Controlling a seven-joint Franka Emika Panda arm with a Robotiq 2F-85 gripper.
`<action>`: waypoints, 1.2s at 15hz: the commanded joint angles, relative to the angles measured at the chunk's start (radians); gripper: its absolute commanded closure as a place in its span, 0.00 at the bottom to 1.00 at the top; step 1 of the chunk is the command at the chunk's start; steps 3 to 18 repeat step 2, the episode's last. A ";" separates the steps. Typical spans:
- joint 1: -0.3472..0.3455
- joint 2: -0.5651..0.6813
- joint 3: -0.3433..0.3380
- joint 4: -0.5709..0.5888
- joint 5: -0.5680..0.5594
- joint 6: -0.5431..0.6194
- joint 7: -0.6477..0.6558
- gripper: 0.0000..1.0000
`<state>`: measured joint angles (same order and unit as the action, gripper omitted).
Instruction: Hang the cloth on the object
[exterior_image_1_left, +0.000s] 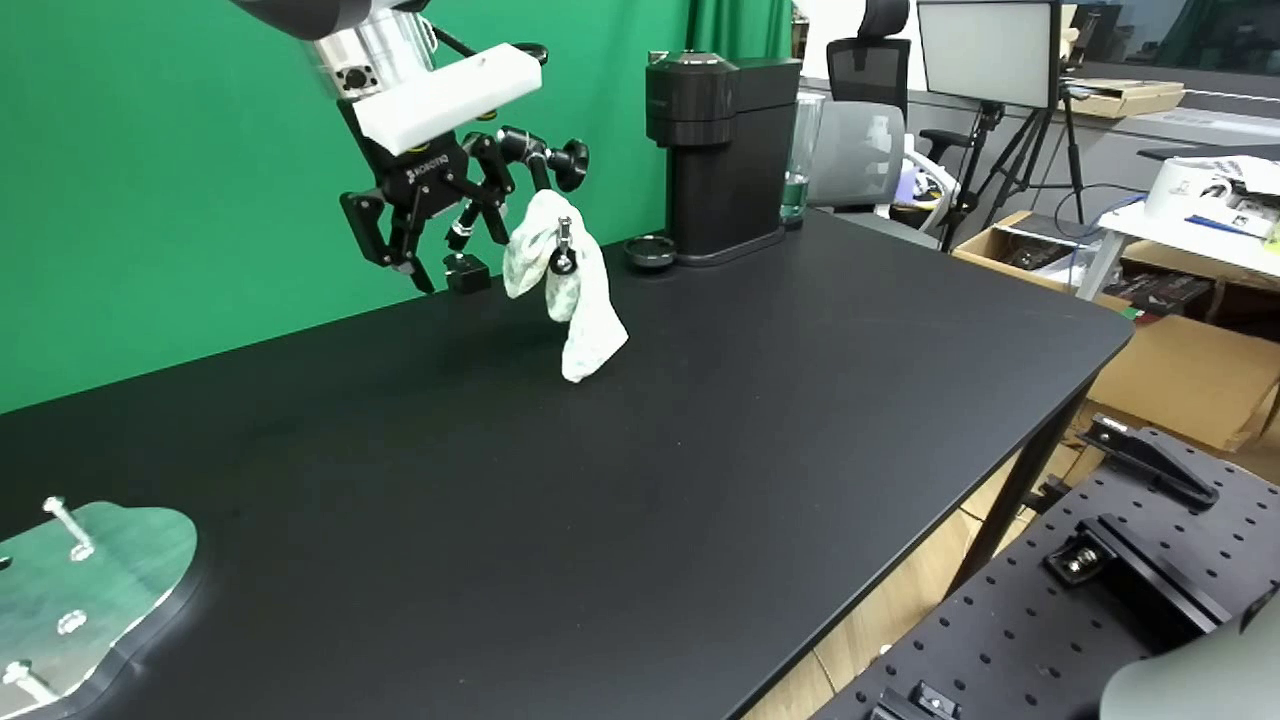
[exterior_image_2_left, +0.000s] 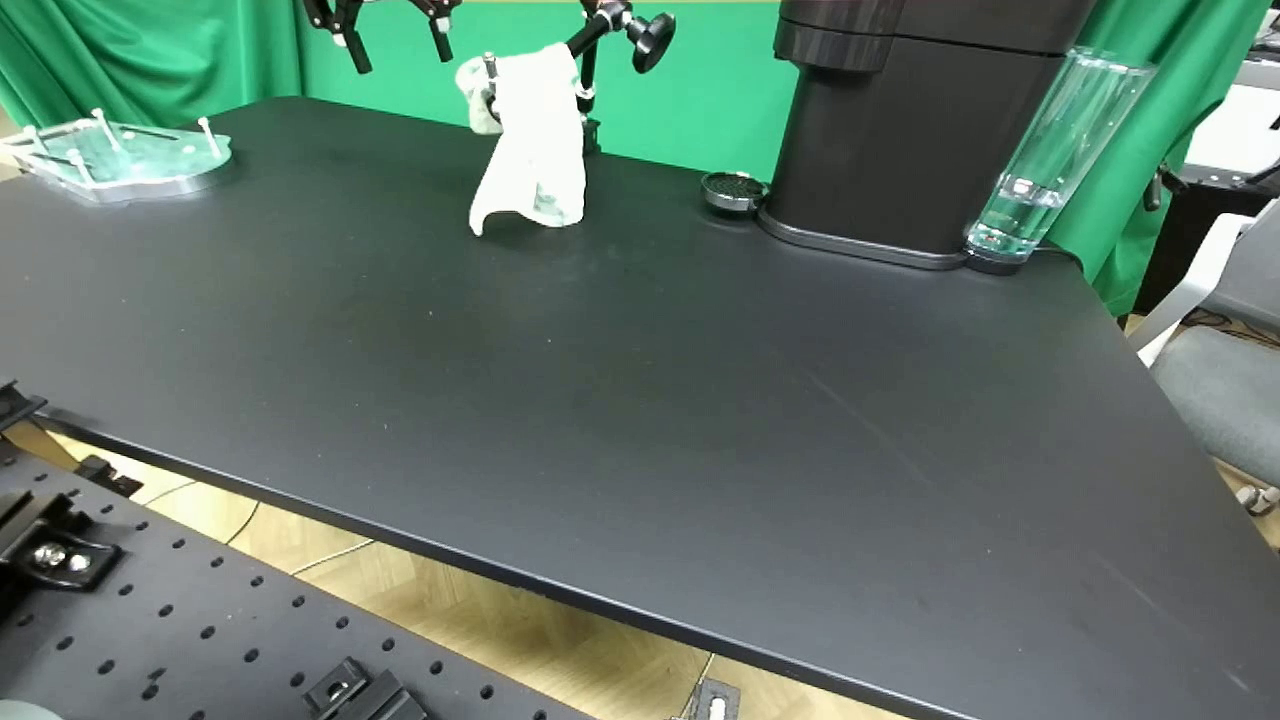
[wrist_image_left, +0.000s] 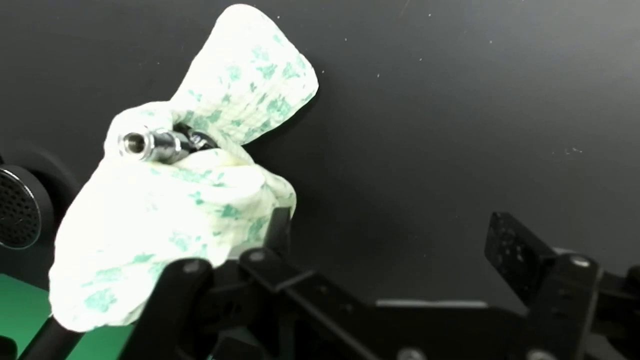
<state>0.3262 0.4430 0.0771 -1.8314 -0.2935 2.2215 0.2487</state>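
Note:
The white cloth with green print (exterior_image_1_left: 592, 320) hangs draped over a black jointed stand (exterior_image_1_left: 540, 160), whose metal end pokes out between its folds. The cloth also shows in an exterior view (exterior_image_2_left: 540, 140) and in the wrist view (wrist_image_left: 150, 220). Its lower end hangs down close to the table; whether it touches is unclear. The stand's metal tip (wrist_image_left: 160, 145) shows in the wrist view. My gripper (exterior_image_1_left: 462, 262) is open and empty beside the cloth, apart from it in both exterior views (exterior_image_2_left: 403, 60). In the wrist view its left finger (wrist_image_left: 390, 217) overlaps the cloth's edge.
A black coffee machine (exterior_image_1_left: 720, 160) with a clear water tank (exterior_image_1_left: 803, 150) stands beyond the cloth. A small round metal-rimmed piece (exterior_image_2_left: 735, 190) sits before it. A clear plate with upright bolts (exterior_image_1_left: 130, 560) lies on the black table (exterior_image_1_left: 600, 550). A green backdrop (exterior_image_1_left: 200, 200) runs behind.

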 joint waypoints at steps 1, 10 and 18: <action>-0.023 -0.055 0.003 -0.031 -0.005 -0.008 -0.031 0.00; -0.026 -0.064 -0.001 -0.032 -0.008 -0.022 -0.032 0.00; -0.026 -0.064 -0.001 -0.032 -0.008 -0.022 -0.032 0.00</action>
